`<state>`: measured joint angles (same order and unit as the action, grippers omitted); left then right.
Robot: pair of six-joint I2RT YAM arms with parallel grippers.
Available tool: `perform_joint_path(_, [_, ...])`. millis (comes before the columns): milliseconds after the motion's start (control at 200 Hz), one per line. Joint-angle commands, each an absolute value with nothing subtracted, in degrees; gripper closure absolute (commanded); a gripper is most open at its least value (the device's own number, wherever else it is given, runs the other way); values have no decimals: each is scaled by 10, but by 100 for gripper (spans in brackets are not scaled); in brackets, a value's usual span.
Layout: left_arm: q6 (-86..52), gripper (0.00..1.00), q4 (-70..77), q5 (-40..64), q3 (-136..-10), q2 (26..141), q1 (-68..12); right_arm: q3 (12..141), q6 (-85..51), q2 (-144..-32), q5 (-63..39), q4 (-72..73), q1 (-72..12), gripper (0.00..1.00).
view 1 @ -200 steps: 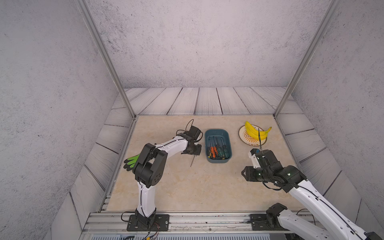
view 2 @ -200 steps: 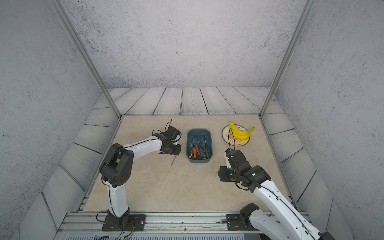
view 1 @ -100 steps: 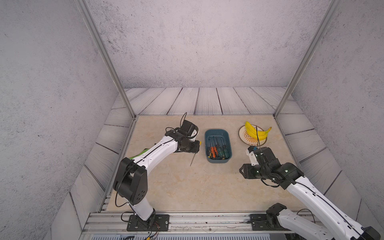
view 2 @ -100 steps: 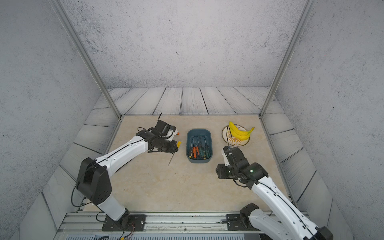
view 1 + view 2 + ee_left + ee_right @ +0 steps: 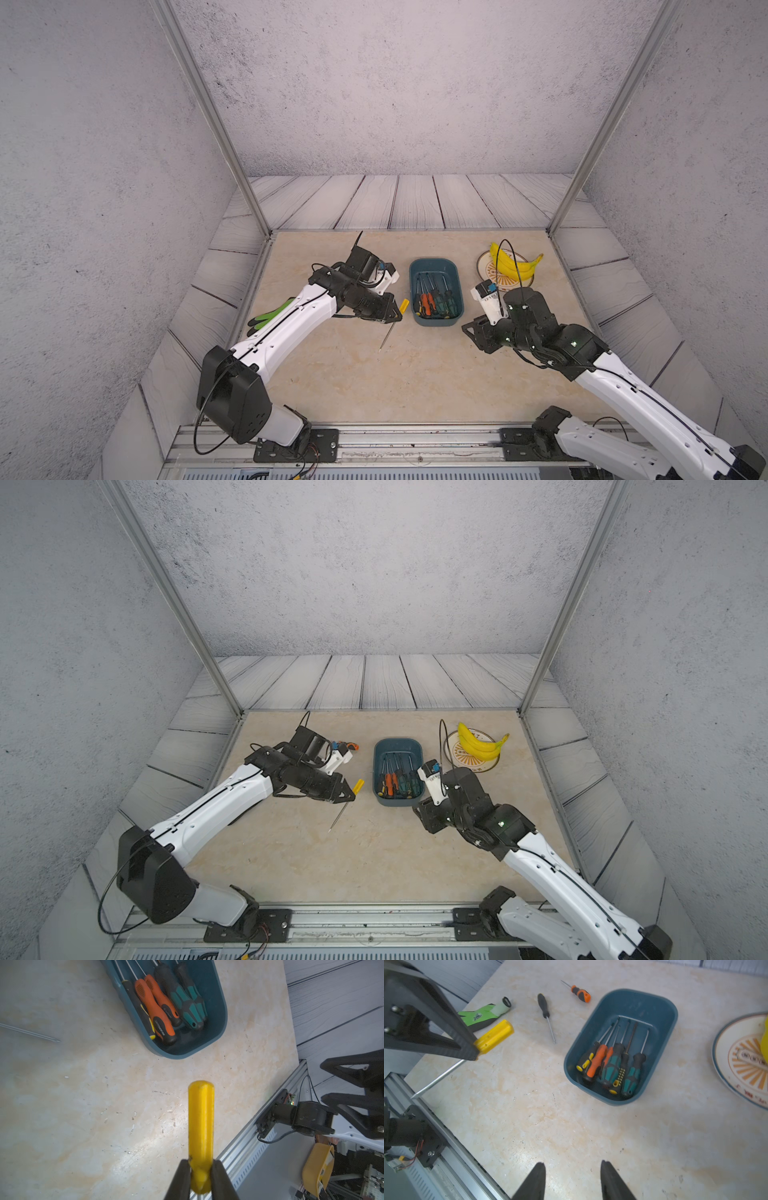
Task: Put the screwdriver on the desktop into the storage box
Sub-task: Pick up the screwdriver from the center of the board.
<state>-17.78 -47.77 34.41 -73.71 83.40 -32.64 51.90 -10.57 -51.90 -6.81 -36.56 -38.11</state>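
My left gripper [image 5: 394, 314] [image 5: 350, 796] [image 5: 200, 1163] is shut on a yellow-handled screwdriver [image 5: 404, 304] [image 5: 358, 785] [image 5: 201, 1118] [image 5: 494, 1036]. Its handle points at the storage box [image 5: 434, 261] [image 5: 398, 741] [image 5: 220, 1022] [image 5: 633, 1001] just to its right, and its shaft slants down toward the front of the desktop [image 5: 374, 382]. Several screwdrivers [image 5: 608, 1064] lie in the box. A black screwdriver [image 5: 544, 1006] and a short orange one [image 5: 580, 993] [image 5: 347, 745] lie on the desktop beyond my left arm. My right gripper [image 5: 471, 332] [image 5: 422, 816] [image 5: 572, 1164] hovers open and empty at the box's near right corner.
A green glove [image 5: 270, 316] [image 5: 481, 1016] lies at the desktop's left edge under my left arm. A cream plate [image 5: 482, 270] with bananas [image 5: 513, 264] stands right of the box. A metal rail [image 5: 415, 432] runs along the front edge.
My left arm has dropped its elbow and stretched out, lifting the yellow screwdriver higher. My right gripper has shifted left, nearer the box.
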Motion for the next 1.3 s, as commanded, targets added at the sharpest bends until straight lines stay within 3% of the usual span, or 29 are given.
perform_joint_path(0, [-158, 100, -514, 405, -733, 815, -327, 528, -14, -515, -48, -328, -403, 53])
perform_joint_path(410, [-160, 100, -528, 502, -715, 768, -342, 461, 257, -447, -159, -209, -472, 51])
perform_joint_path(781, [-160, 100, -546, 506, -714, 764, -388, 502, 439, -517, -77, -228, -566, 50])
perform_joint_path(1291, [-155, 100, -555, 514, -715, 769, -412, 520, 513, -573, 1, -181, -622, 50])
